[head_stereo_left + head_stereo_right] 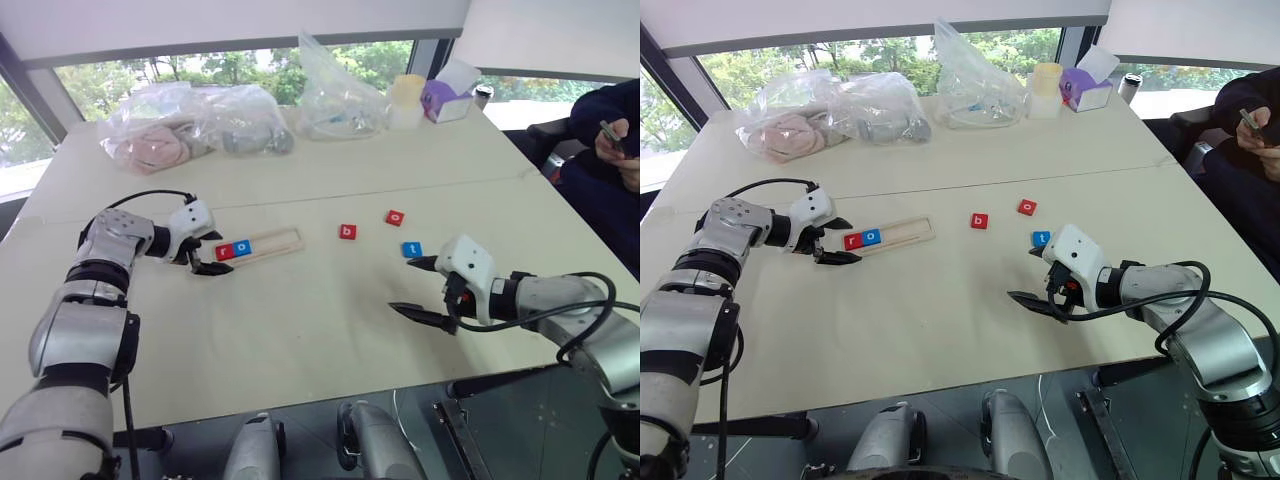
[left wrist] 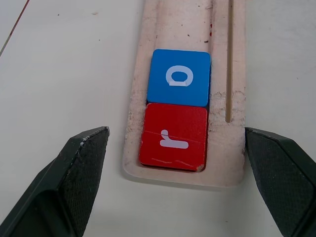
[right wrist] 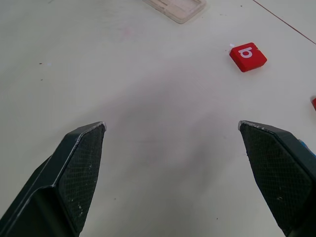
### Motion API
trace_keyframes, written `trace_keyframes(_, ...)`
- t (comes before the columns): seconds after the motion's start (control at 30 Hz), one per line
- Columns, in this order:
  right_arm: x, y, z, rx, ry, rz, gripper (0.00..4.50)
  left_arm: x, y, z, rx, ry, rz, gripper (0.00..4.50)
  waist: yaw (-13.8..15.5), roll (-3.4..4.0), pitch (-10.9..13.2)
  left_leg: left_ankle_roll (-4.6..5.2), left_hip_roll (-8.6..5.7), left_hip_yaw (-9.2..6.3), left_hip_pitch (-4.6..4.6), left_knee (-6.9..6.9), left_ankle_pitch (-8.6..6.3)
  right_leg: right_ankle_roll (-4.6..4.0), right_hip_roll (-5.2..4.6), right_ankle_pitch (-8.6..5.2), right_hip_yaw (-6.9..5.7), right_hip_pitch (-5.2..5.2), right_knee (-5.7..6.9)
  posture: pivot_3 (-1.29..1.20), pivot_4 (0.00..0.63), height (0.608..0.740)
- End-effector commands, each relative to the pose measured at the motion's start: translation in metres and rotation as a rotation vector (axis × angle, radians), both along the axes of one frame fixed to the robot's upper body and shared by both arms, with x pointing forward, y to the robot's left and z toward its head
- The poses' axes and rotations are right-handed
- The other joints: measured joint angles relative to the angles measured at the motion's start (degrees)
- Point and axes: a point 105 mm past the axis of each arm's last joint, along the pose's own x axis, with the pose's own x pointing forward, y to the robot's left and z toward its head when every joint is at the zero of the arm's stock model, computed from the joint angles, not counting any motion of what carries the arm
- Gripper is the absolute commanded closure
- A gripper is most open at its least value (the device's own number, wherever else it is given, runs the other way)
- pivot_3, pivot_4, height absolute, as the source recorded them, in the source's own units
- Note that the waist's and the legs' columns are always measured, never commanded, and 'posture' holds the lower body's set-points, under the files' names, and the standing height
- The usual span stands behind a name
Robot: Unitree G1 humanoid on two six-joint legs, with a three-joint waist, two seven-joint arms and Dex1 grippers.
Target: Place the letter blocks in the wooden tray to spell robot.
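Left eye view: 5 small square letter tiles counted, 3 red, 2 blue. 2 sitting in the long shallow light-wood tray (image 1: 262, 246): red r tile (image 1: 223, 252), blue o tile (image 1: 242, 247). 3 loose on the pale table (image 1: 300, 330): red b tile (image 1: 347, 232), red o tile (image 1: 395, 217), blue t tile (image 1: 411, 249). Left gripper (image 1: 204, 262) spread wide at the tray's near end; right gripper (image 1: 420, 288) spread wide, empty, just beside the t.

Left wrist view: r and o touching, between wide black fingers (image 2: 74, 182).

Right wrist view: 1 b tile ahead, well apart.
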Motion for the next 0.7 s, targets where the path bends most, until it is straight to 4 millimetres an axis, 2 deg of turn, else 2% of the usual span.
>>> trace_keyframes(0.03, -0.006, 0.009, 0.018, 0.031, -0.042, 0.040, 0.06, -0.013, 0.008, -0.026, 0.074, 0.104, -0.005, 0.00, 0.00, 0.00, 0.00, 0.00, 0.00, 0.00, 0.00, 0.00, 0.00, 0.01, 0.00, 0.00, 0.00, 0.00, 0.00, 0.00, 0.150, 0.740)
trace_keyframes(0.07, -0.009, 0.015, 0.023, 0.069, -0.029, 0.064, 0.00, -0.014, 0.008, -0.026, 0.073, 0.107, -0.011, 0.56, -0.02, 0.00, -0.01, 0.00, 0.00, 0.00, -0.02, 0.00, 0.00, 0.01, 0.00, 0.00, 0.00, 0.00, 0.00, 0.00, 0.150, 0.740)
trace_keyframes(0.1, -0.012, 0.018, 0.026, 0.094, -0.020, 0.081, 0.00, -0.015, 0.007, -0.027, 0.073, 0.109, -0.014, 0.78, -0.04, 0.00, -0.01, 0.00, 0.00, 0.01, -0.02, -0.01, 0.00, 0.01, 0.00, 0.01, 0.00, 0.00, 0.00, 0.00, 0.150, 0.740)
trace_keyframes(0.13, -0.013, 0.021, 0.030, 0.113, -0.015, 0.091, 0.00, -0.015, 0.007, -0.027, 0.071, 0.110, -0.017, 1.26, -0.03, 0.00, -0.01, 0.00, 0.00, 0.00, -0.03, 0.00, 0.00, 0.01, 0.00, 0.01, 0.00, 0.00, 0.01, 0.00, 0.150, 0.740)
trace_keyframes(0.17, -0.013, 0.022, 0.032, 0.122, -0.013, 0.095, 0.00, -0.015, 0.007, -0.027, 0.071, 0.110, -0.017, 1.38, -0.02, 0.00, -0.01, 0.00, 0.00, 0.00, -0.03, 0.00, 0.00, 0.01, 0.00, 0.01, 0.00, 0.00, 0.02, 0.00, 0.150, 0.740)
trace_keyframes(0.43, -0.011, 0.026, 0.037, 0.120, -0.003, 0.114, 0.00, -0.019, 0.005, -0.028, 0.058, 0.109, -0.054, 1.38, -0.02, -0.02, -0.08, 0.00, 0.01, 0.00, -0.03, -0.03, 0.00, 0.00, 0.00, 0.00, 0.00, 0.00, -0.03, 0.00, 0.150, 0.740)
trace_keyframes(0.7, -0.014, 0.030, 0.034, 0.120, 0.012, 0.138, 0.00, -0.036, -0.009, -0.029, 0.015, 0.140, -0.234, 1.38, -0.07, 0.10, -0.16, 0.02, 0.01, 0.01, -0.05, -0.07, -0.01, -0.01, -0.01, 0.00, -0.01, -0.04, -0.31, 0.00, 0.150, 0.740)
